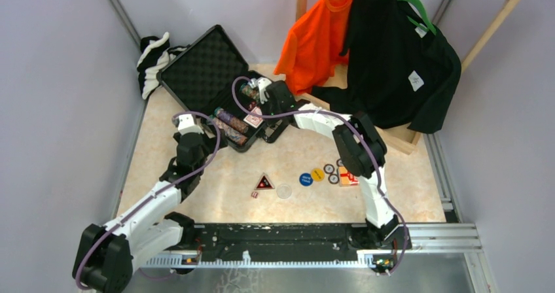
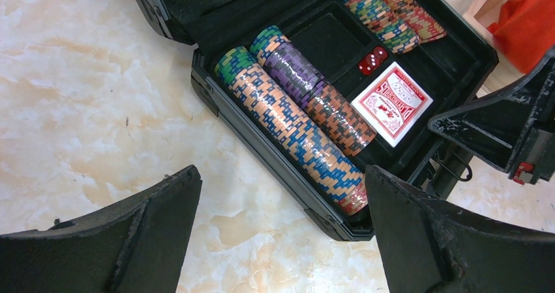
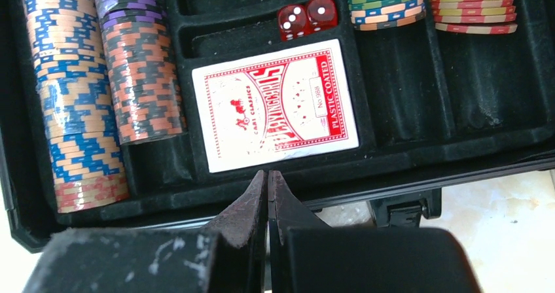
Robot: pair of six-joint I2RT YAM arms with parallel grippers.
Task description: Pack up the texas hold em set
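Briefcase (image 3: 419,110) holds 1 deck (image 3: 275,106), 2 dice (image 3: 321,12).

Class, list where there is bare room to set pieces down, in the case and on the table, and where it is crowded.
Free: case slots between the two short chip stacks and the latch-side wall; tabletop left of the case. Crowded: loose discs beside the right arm.

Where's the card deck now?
Right wrist view, centre: the red card deck lies in the black foam-lined briefcase, below two red dice, just above the shut right gripper.
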